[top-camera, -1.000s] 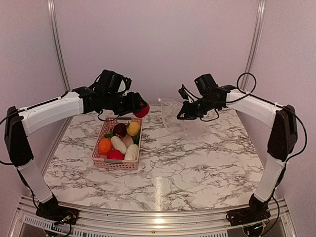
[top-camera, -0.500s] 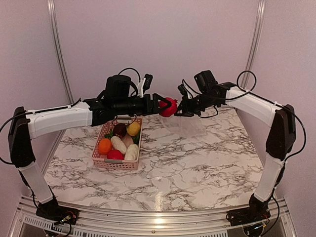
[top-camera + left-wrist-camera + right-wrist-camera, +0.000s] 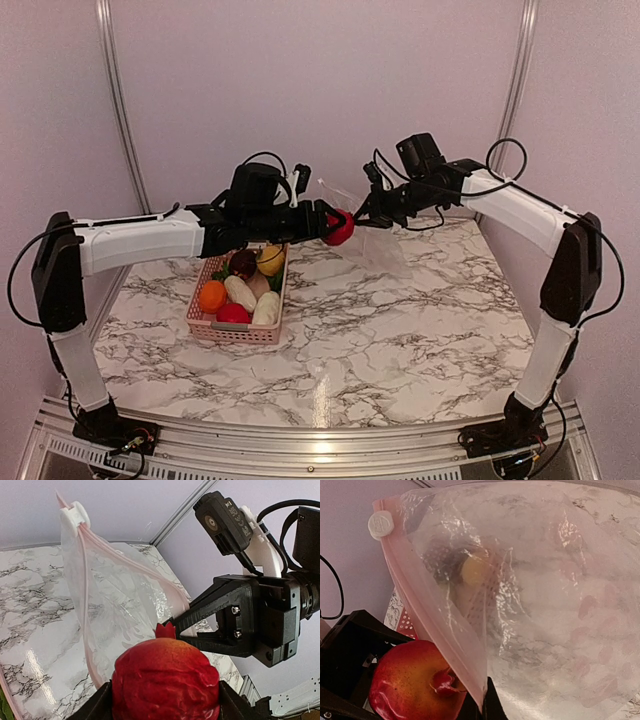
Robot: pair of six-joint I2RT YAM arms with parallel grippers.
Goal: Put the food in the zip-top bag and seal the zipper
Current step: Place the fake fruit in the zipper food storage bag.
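The marble surface (image 3: 400, 340) is closest to the arm bases. On its left part sits the pink basket (image 3: 232, 333). Most of the food (image 3: 240, 293) is in it. There is a red piece (image 3: 233, 314) at the front and an orange piece (image 3: 212, 296) to its left. Two white pieces (image 3: 266, 308) lie in the middle. A dark purple piece (image 3: 242, 263) and a yellow piece (image 3: 270, 260) are at the back.

Farther back, up in the air, the two arms meet. The left end effector (image 3: 332, 223) is held out past the basket's far end, toward the middle. Its fingers are clamped on a red fruit (image 3: 165, 680), one finger on each side. The fruit has a little crown on top, and the crown points at the bag.

The right end effector (image 3: 361, 218) is on the other side. Its fingers are pressed together on the rim of the zip-top bag (image 3: 560, 605), and the bag hangs down from that pinch. The bag's mouth is open. The zipper (image 3: 427, 607) is a pink strip along the mouth, and a small white slider (image 3: 380, 525) sits at its far end. The red fruit is right at the open mouth, just beside the zipper, and not inside the bag. In the right wrist view the basket shows through the clear plastic. I cannot tell if the bottom of the bag touches the surface.

Behind it all is a plain pale wall (image 3: 320, 90).
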